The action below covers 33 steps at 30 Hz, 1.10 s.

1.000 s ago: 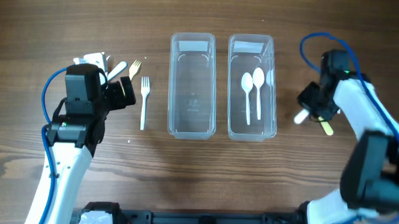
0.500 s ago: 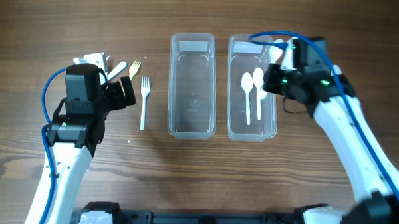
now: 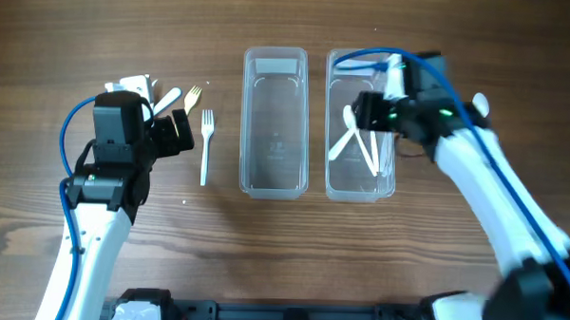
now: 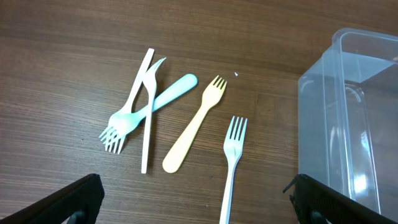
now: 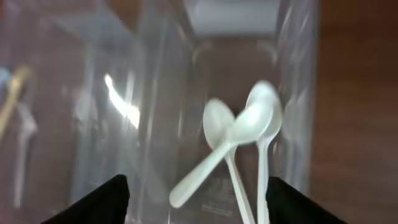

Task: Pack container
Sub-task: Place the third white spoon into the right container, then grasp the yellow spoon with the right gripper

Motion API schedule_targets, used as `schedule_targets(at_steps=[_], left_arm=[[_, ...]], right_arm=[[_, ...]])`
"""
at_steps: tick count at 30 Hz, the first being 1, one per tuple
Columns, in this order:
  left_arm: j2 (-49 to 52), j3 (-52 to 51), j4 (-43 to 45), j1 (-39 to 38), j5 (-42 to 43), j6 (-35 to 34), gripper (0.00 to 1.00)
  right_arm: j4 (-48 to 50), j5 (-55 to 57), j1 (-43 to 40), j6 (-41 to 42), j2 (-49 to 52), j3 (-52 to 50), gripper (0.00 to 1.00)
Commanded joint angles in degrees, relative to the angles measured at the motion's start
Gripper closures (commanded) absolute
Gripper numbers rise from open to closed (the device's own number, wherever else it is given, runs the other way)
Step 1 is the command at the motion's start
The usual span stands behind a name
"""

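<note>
Two clear containers stand side by side. The left container (image 3: 277, 55) holds nothing. The right container (image 3: 391, 178) holds three white spoons (image 5: 266, 109); one spoon (image 5: 217, 158) lies slantwise across the other two. My right gripper (image 3: 370, 114) hangs over this container, open (image 5: 196, 205), with nothing held. My left gripper (image 3: 177, 128) stands open (image 4: 196, 208) above a white fork (image 4: 230, 168). Left of that fork lie a yellow fork (image 4: 196, 124), a light blue fork (image 4: 149, 109) and two white forks (image 4: 146, 118).
The loose cutlery lies on the wooden table left of the containers, and the left container's wall (image 4: 354, 124) is close to my left gripper's right finger. White bits of cutlery (image 3: 136, 84) show behind the left arm.
The right arm swung in from the table's right side to above the right container. Its gripper opened, and a third spoon now lies across the two in there. The left arm stayed still.
</note>
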Motion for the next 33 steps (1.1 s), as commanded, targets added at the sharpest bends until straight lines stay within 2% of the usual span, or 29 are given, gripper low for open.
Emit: schedule_targets(at_steps=[1, 2, 5, 9, 11, 14, 15, 19, 25, 30, 33], left_arm=[[0.24, 1.27, 0.13, 0.48, -0.52, 1.31, 0.0], [0.24, 1.27, 0.13, 0.48, -0.52, 1.31, 0.0], [0.24, 1.27, 0.13, 0.48, -0.52, 1.31, 0.0], [0.24, 1.27, 0.13, 0.48, -0.52, 1.31, 0.0], [0.24, 1.27, 0.13, 0.48, -0.52, 1.31, 0.0], [0.24, 1.27, 0.13, 0.48, -0.52, 1.31, 0.0], [0.24, 1.27, 0.13, 0.48, -0.52, 1.31, 0.0], [0.22, 1.27, 0.13, 0.48, -0.52, 1.31, 0.0], [0.24, 1.27, 0.13, 0.48, -0.52, 1.31, 0.0], [0.22, 1.27, 0.13, 0.48, -0.52, 1.31, 0.0], [0.24, 1.27, 0.13, 0.48, -0.52, 1.31, 0.0]], right_arm=[[-1.2, 5.97, -3.28, -0.35, -7.21, 1.38, 0.28], [-3.3, 12.9, -5.35, -0.17, -9.05, 1.38, 0.28], [-5.4, 19.28, -9.62, -0.2, -9.38, 1.31, 0.26], [-5.81, 20.2, -17.05, -1.44, -6.45, 0.76, 0.21], [-5.49, 20.17, -19.98, -9.05, -3.61, 0.76, 0.2], [-4.15, 18.51, -22.34, -16.22, 0.02, 0.76, 0.21], [-4.15, 16.5, -23.12, -22.58, 2.45, 0.76, 0.25], [-6.08, 11.15, -23.21, -30.25, 7.78, 0.76, 0.25], [-8.9, 10.88, -23.21, -32.22, 13.94, 0.76, 0.3], [-9.07, 11.04, -23.21, -31.54, 19.32, 0.74, 0.41], [-9.25, 10.86, -23.21, -30.1, 21.49, 0.74, 0.44]])
